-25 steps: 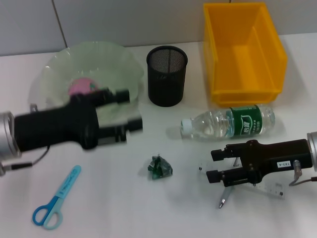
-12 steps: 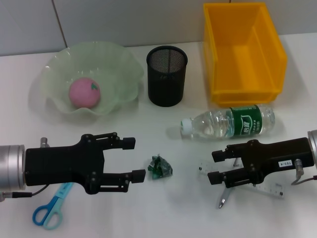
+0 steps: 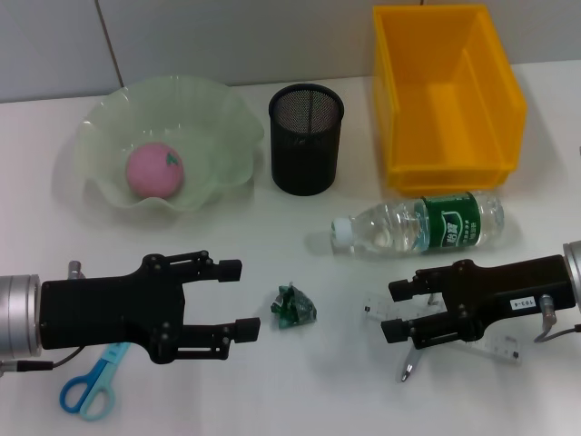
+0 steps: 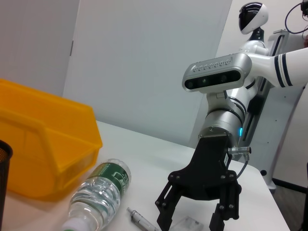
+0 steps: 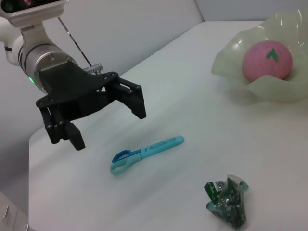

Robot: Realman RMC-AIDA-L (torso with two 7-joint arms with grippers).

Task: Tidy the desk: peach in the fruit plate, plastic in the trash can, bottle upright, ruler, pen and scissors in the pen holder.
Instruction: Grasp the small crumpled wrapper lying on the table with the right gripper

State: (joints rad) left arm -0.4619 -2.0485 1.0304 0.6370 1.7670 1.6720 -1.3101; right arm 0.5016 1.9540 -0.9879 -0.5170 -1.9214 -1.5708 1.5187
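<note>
1. Since the earlier frames our left gripper (image 3: 233,298) has swung down from over the fruit plate (image 3: 102,138), where the peach (image 3: 153,169) now rests, and has settled low at the front of the desk. Its jaws are released and spread wide with nothing between them.

2. Our right gripper (image 3: 398,309) has barely shifted. Its jaws are also parted and empty, hovering just above the ruler (image 3: 495,346) and the pen (image 3: 410,363), which lie under and beside it.

3. Outward from the left jaws, the crumpled green plastic (image 3: 295,305) lies just beyond the fingertips, apart from them. The scissors (image 3: 100,367) lie partly under the left arm, toward the front edge.

4. Farther back, the bottle (image 3: 419,225) lies on its side near the yellow trash can (image 3: 447,91), and the pen holder (image 3: 306,138) stands empty between the plate and the bin.

5. We judge the step in hand to be picking up the plastic with the left gripper. To do it well, we should:
   - Move the open jaws forward until the wrapper sits centred between them.
   - Drop close to the tabletop, since the wrapper is low and light.
   - Close gently so it does not skid away.

6. The carry to the bin passes over the bottle and near the pen holder, so we should lift well clear of both.
</note>
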